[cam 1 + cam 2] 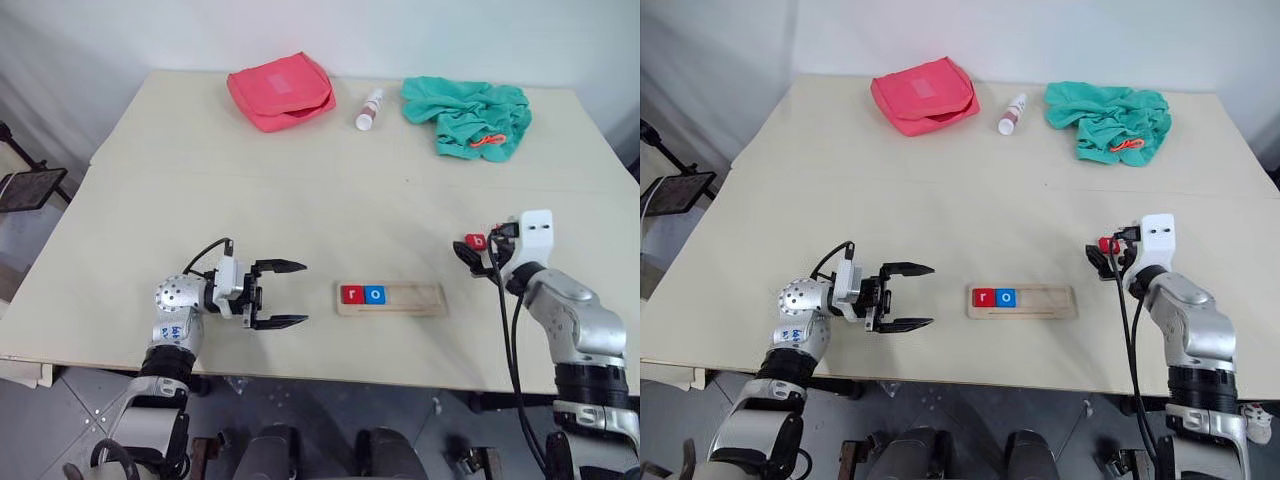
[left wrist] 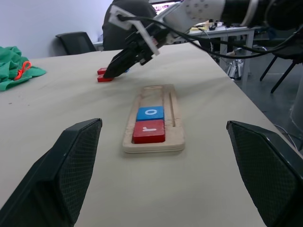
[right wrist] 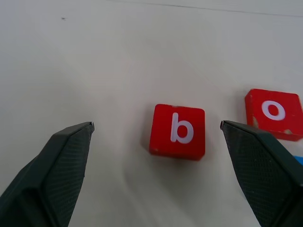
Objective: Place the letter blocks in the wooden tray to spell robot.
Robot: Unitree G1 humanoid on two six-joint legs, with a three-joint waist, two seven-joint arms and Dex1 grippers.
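The left gripper (image 1: 290, 294) lies nearest, low over the front of the worktop (image 1: 300, 190), pointing sideways toward the wooden tray (image 1: 391, 299) with its two black fingers (image 2: 61, 175) spread wide and nothing between them. The tray sits just beyond its fingertips, flat near the front edge of the worktop, a long pale strip with rounded ends. At the tray's left end sits a red block with the letter r (image 1: 352, 294), and touching it on the right a blue block with the letter o (image 1: 374, 294); the other part of the groove is bare wood. To the right of the tray, apart from it, the right gripper (image 1: 472, 254) reaches forward and tips slightly down, its fingers (image 3: 52, 165) also spread wide and holding nothing. Seen from its wrist, a red block with the letter b (image 3: 178, 131) lies flat on the worktop between the two open fingers, touched by neither. Just beside it lies another red block with the letter o (image 3: 273, 113), and a small blue corner (image 3: 298, 160) shows at the edge next to that one; its letter cannot be read. Far back on the worktop, well apart from the grippers, lie a red pouch (image 1: 281, 90), a small white bottle (image 1: 369, 109) on its side, and a crumpled green cloth (image 1: 468, 115) with a small orange piece (image 1: 487, 141) resting on it.
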